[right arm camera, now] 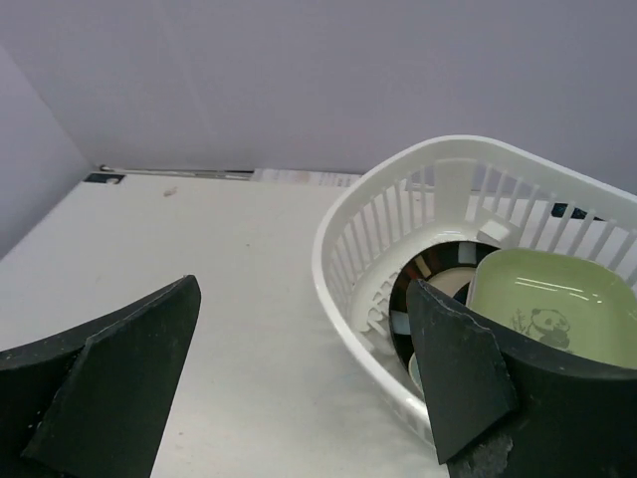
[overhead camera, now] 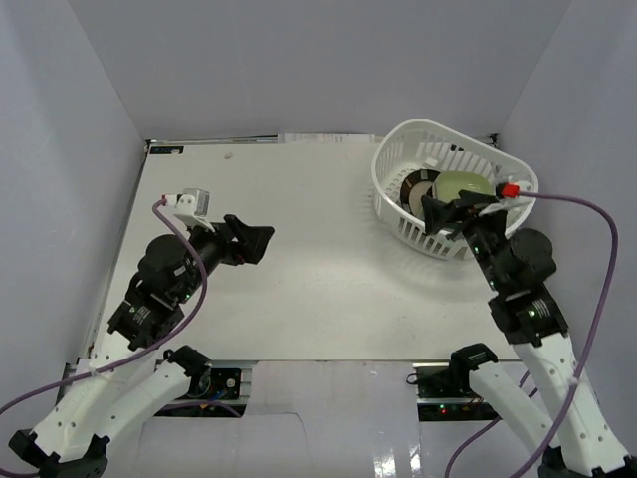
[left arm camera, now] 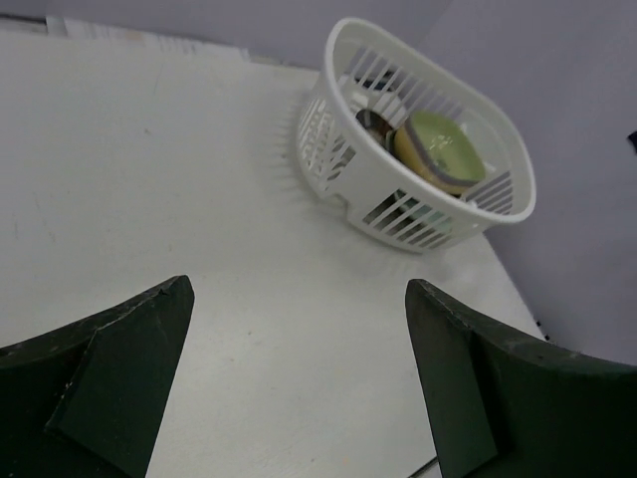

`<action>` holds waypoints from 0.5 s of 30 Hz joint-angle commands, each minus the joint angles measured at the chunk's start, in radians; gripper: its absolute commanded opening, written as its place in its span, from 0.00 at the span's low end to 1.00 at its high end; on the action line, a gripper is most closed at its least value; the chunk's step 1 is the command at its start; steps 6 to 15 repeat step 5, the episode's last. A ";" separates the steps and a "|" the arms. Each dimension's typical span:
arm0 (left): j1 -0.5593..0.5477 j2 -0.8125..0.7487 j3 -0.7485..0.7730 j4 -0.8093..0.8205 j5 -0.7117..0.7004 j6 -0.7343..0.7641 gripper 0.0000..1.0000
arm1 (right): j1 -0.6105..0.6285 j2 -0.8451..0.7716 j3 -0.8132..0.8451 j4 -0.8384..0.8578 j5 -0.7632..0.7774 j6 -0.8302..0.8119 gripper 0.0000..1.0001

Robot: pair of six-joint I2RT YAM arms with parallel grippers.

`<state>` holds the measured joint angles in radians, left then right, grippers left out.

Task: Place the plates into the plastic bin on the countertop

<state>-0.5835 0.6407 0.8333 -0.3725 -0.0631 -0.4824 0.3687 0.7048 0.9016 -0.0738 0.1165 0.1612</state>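
The plastic bin [overhead camera: 423, 237] stands at the back right of the countertop [overhead camera: 299, 219]. Inside it, a green plate [overhead camera: 461, 185] leans over a round dark-rimmed plate [overhead camera: 416, 185]. My right gripper [overhead camera: 450, 211] hangs open at the bin's near rim, holding nothing. In the right wrist view its fingers straddle the bin wall [right arm camera: 378, 239], with the green plate [right arm camera: 557, 299] and the dark-rimmed plate [right arm camera: 438, 274] just beyond. My left gripper [overhead camera: 254, 242] is open above the bare left half of the countertop. The left wrist view shows the bin [left arm camera: 338, 159] far ahead with the green plate [left arm camera: 443, 149] in it.
Pale grey wall panels [overhead camera: 80, 149] close in the countertop on the left, back and right. A purple cable [overhead camera: 587, 204] arcs from the right wrist near the right wall. The bin sits close to the back right corner.
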 commanded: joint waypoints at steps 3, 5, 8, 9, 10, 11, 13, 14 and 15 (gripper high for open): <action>0.005 -0.048 0.017 0.117 -0.007 0.041 0.98 | 0.001 -0.247 -0.171 0.000 -0.092 0.077 0.90; 0.005 -0.056 -0.016 0.148 -0.001 0.018 0.98 | -0.001 -0.297 -0.194 -0.003 -0.087 0.075 0.90; 0.005 -0.056 -0.016 0.148 -0.001 0.018 0.98 | -0.001 -0.297 -0.194 -0.003 -0.087 0.075 0.90; 0.005 -0.056 -0.016 0.148 -0.001 0.018 0.98 | -0.001 -0.297 -0.194 -0.003 -0.087 0.075 0.90; 0.005 -0.056 -0.016 0.148 -0.001 0.018 0.98 | -0.001 -0.297 -0.194 -0.003 -0.087 0.075 0.90; 0.005 -0.056 -0.016 0.148 -0.001 0.018 0.98 | -0.001 -0.297 -0.194 -0.003 -0.087 0.075 0.90; 0.005 -0.056 -0.016 0.148 -0.001 0.018 0.98 | -0.001 -0.297 -0.194 -0.003 -0.087 0.075 0.90; 0.005 -0.056 -0.016 0.148 -0.001 0.018 0.98 | -0.001 -0.297 -0.194 -0.003 -0.087 0.075 0.90; 0.005 -0.056 -0.016 0.148 -0.001 0.018 0.98 | -0.001 -0.297 -0.194 -0.003 -0.087 0.075 0.90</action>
